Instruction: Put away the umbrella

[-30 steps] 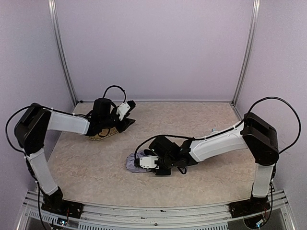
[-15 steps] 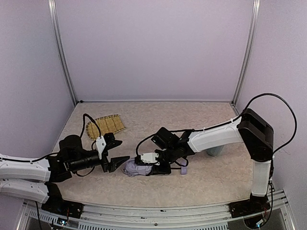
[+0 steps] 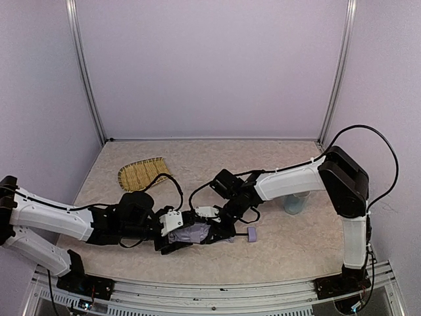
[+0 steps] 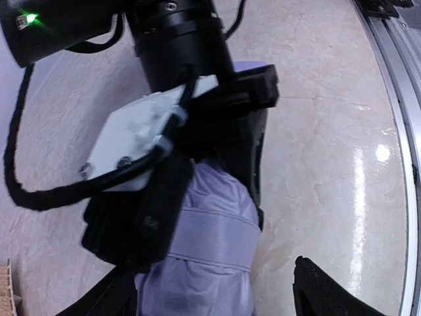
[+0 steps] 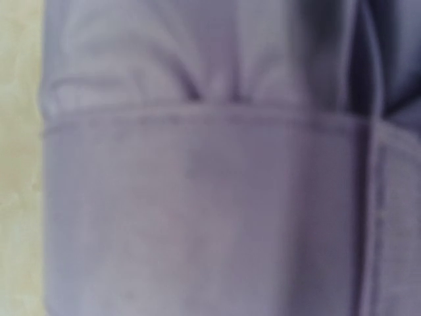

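The folded umbrella (image 3: 189, 234) lies on the table near the front, its small lilac handle (image 3: 252, 233) pointing right. My right gripper (image 3: 212, 228) is shut on the umbrella's middle; in the left wrist view its black fingers (image 4: 255, 158) clamp the lilac fabric (image 4: 217, 243) above the wrap strap. My left gripper (image 3: 168, 239) stands open at the umbrella's left end, with one fingertip (image 4: 329, 293) on each side of the fabric and not touching it. In the right wrist view the lilac fabric (image 5: 197, 197) fills the frame and hides the fingers.
A woven straw tray (image 3: 141, 173) lies at the back left. A light blue cup (image 3: 295, 203) stands at the right, behind the right forearm. The metal rail (image 3: 210, 289) runs along the table's near edge.
My left arm has swung from the straw tray forward to the umbrella's left end, and its jaws have opened wider. The right gripper has kept its hold, turning the umbrella and shifting it slightly forward.
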Controlling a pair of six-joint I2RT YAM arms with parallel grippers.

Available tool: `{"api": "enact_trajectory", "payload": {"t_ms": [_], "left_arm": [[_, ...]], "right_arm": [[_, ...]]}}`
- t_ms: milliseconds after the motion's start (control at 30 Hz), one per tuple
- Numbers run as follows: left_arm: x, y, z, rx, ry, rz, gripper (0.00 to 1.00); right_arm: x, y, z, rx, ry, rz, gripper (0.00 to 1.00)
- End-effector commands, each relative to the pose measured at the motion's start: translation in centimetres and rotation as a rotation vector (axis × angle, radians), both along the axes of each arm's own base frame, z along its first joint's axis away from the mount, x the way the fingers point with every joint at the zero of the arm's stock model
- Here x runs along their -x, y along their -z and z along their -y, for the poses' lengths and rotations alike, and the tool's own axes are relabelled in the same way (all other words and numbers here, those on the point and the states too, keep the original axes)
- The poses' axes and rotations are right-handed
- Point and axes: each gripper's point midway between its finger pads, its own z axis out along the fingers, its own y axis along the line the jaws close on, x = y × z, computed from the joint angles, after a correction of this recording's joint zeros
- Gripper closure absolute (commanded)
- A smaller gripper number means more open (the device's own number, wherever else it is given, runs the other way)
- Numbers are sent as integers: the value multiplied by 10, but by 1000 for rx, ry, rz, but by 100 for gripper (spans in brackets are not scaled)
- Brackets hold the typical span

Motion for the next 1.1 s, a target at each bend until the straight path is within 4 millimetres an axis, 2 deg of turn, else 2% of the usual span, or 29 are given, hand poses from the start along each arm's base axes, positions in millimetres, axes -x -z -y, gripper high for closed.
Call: {"api": "enact_trajectory", "payload": {"t_ms": [0, 200, 467, 533, 633, 700, 733, 800, 867, 933, 967, 1067], "left_arm": [[3, 20, -2, -151, 37, 61, 19], [-18, 62, -18, -364, -2, 137, 23], [-41, 62, -19, -330, -39, 213, 23], [-42, 51, -11, -322, -29, 237, 24], [-21, 4, 12, -202, 90, 254, 22], [-14, -22, 12, -114, 142, 255, 19], [-15, -24, 7, -94, 153, 246, 18], [-22, -12, -4, -89, 150, 224, 17], [-27, 6, 0, -107, 160, 165, 16], [-27, 21, 8, -125, 198, 69, 2], [-25, 34, 9, -158, 209, 29, 1], [-24, 36, 14, -163, 235, -5, 1]], "right_arm": [[57, 71, 85, 410, 69, -267, 100], [49, 71, 83, 401, 104, -231, 100], [50, 59, 89, 374, 145, -203, 100], [48, 57, 94, 391, 152, -183, 100], [48, 53, 97, 392, 163, -192, 100], [48, 51, 98, 379, 178, -217, 100], [48, 50, 99, 375, 184, -229, 100], [45, 51, 98, 369, 194, -241, 100], [41, 53, 97, 365, 194, -242, 100], [37, 56, 98, 370, 192, -242, 100], [33, 57, 98, 372, 199, -241, 100], [25, 56, 99, 363, 221, -246, 100]]}}
